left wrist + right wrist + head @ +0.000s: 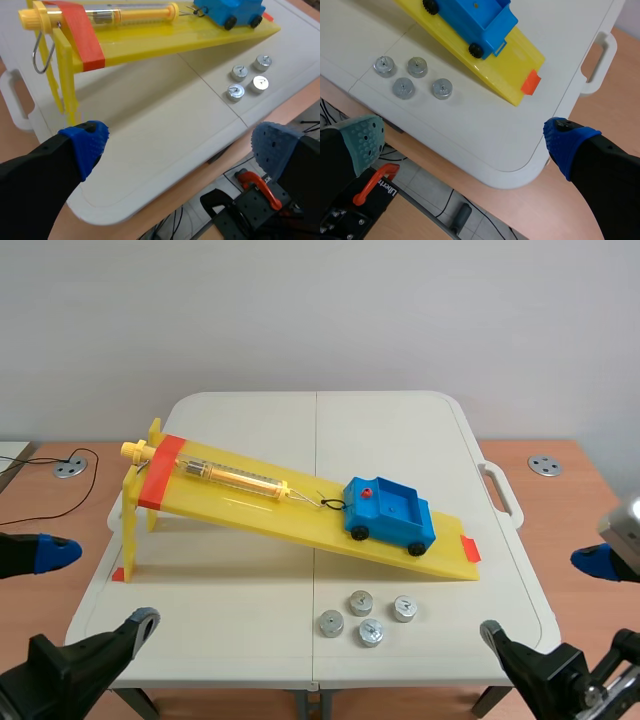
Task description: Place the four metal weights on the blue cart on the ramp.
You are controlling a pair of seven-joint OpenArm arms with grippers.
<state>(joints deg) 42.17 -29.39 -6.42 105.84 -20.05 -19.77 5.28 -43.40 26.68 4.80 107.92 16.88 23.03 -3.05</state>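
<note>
Now, your left gripper (180,145) and right gripper (465,139) hang wide open over the table's (220,620) near corners. The four metal weights (360,602) cluster by its near edge, a gap short of the ramp (240,502), where the blue cart (392,512) sits low.

A plain pale wall (320,310) fills the back, evenly lit. In front of it is a white folding table (250,640) with rounded corners, a seam (317,420) down its middle and a moulded carry handle (503,490) on its right edge. It lies on a wider wooden desk (565,540), whose top holds a round metal grommet (70,468) at the left and a second grommet (545,465) at the right. A black cable (45,514) runs from the left one. Below the desk edge shows a grey tiled floor (432,195).
</note>
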